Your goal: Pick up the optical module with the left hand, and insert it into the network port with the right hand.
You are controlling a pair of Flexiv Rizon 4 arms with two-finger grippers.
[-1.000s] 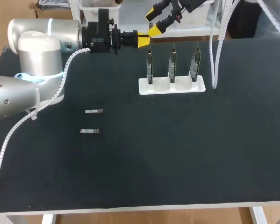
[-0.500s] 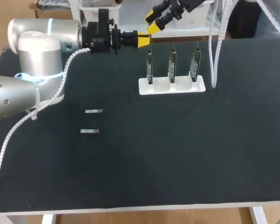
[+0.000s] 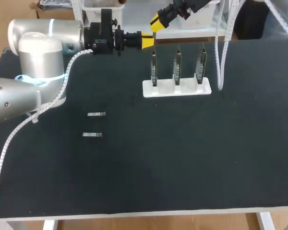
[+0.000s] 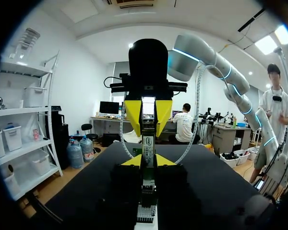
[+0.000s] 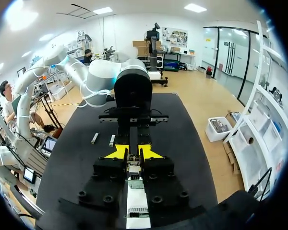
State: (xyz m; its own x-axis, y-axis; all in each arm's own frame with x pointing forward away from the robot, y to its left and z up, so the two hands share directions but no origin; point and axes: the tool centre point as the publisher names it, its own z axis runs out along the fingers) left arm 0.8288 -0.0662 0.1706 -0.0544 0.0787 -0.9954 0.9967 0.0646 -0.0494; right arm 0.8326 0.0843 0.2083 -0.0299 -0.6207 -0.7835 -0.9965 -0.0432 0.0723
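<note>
Black desk (image 3: 182,153), far edge: left end effector (image 3: 147,41) and right end effector (image 3: 154,24) meet tip to tip. Both clamp optical module (image 4: 148,143), likely for handover. White network port stand (image 3: 176,87) nearby; insertion not yet done.

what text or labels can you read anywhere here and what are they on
Nothing here is legible enough to quote.
Lifted optical module: a small printed mark on its label, too small to read.
Farther loose module: pale label, print too small to read.
Nearer loose module: pale label, also too small to read.
White port stand: no print visible.
</note>
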